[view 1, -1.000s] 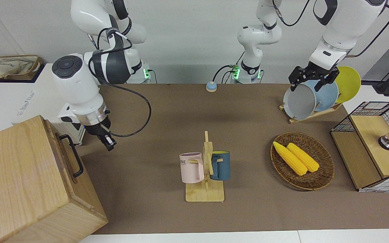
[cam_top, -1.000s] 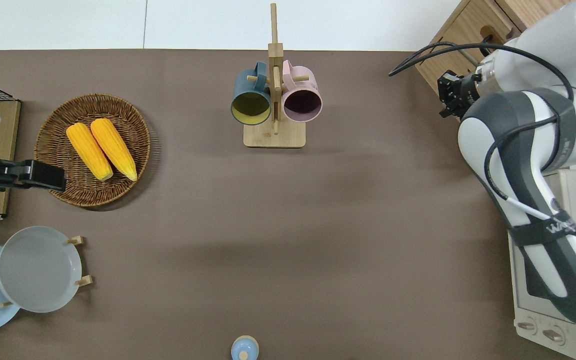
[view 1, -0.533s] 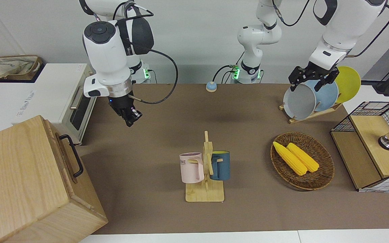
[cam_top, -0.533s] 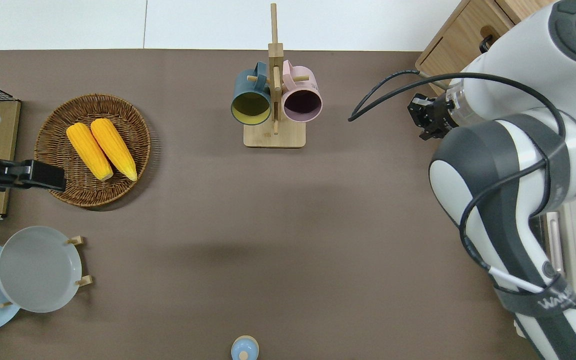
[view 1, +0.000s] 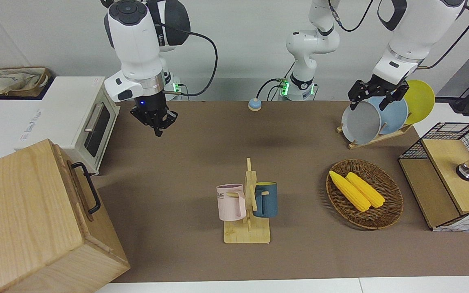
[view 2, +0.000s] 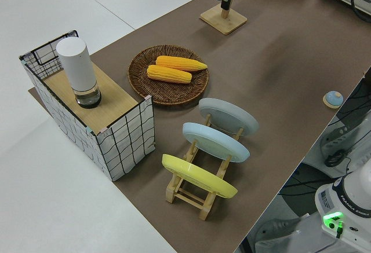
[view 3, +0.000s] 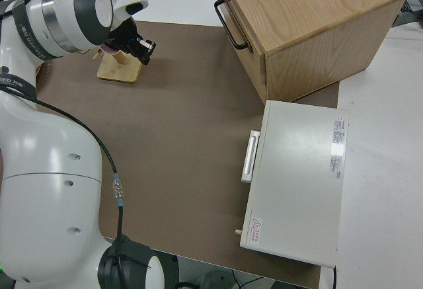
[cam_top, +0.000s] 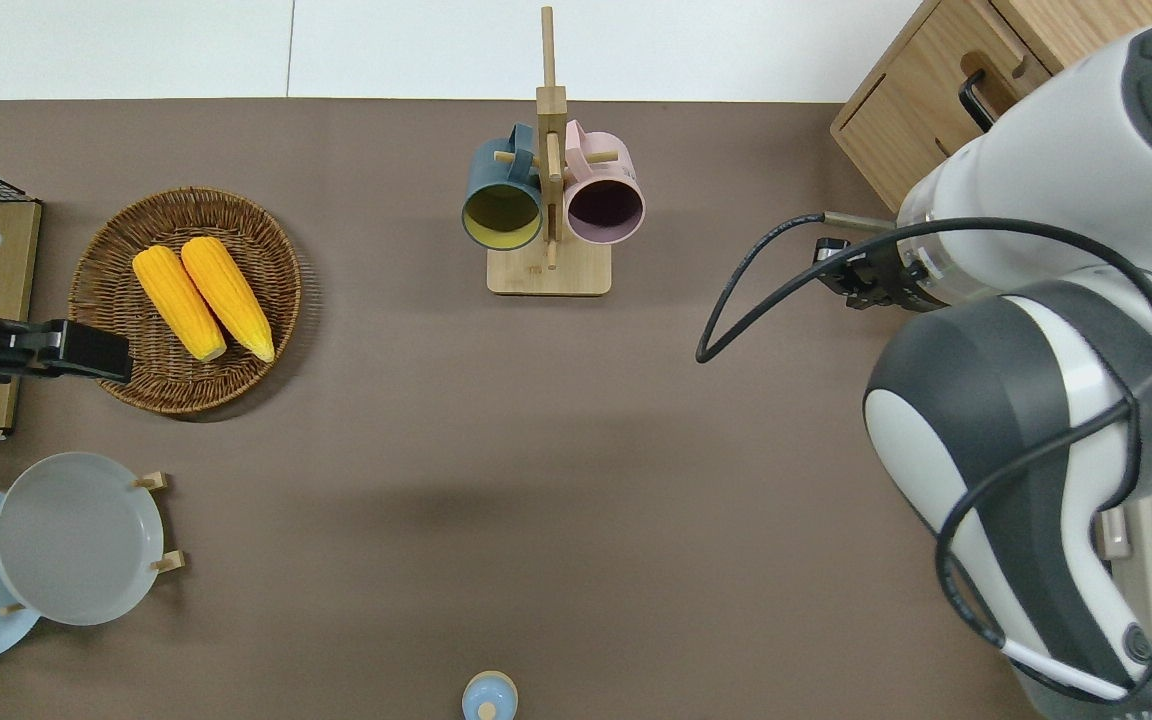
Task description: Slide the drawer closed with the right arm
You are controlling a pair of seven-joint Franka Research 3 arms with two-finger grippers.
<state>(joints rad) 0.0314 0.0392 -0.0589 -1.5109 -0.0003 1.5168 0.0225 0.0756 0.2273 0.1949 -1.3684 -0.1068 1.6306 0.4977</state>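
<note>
Drawer looking flush w/ cabinet already. Right end effector hanging well apart from it, prob clenched, holding nothing. Risking cable snagging if going back in.

A robotics lab staged as a mock kitchen. Two white robot arms are bolted at the 12 o'clock edge of a tabletop covered in plain brown matting, against a bare white wall with loose cables. Household props are spread out in tidy stations: a mug tree, a wicker basket of corn, a plate rack, a toaster oven, a wooden cabinet at 8 o'clock
</note>
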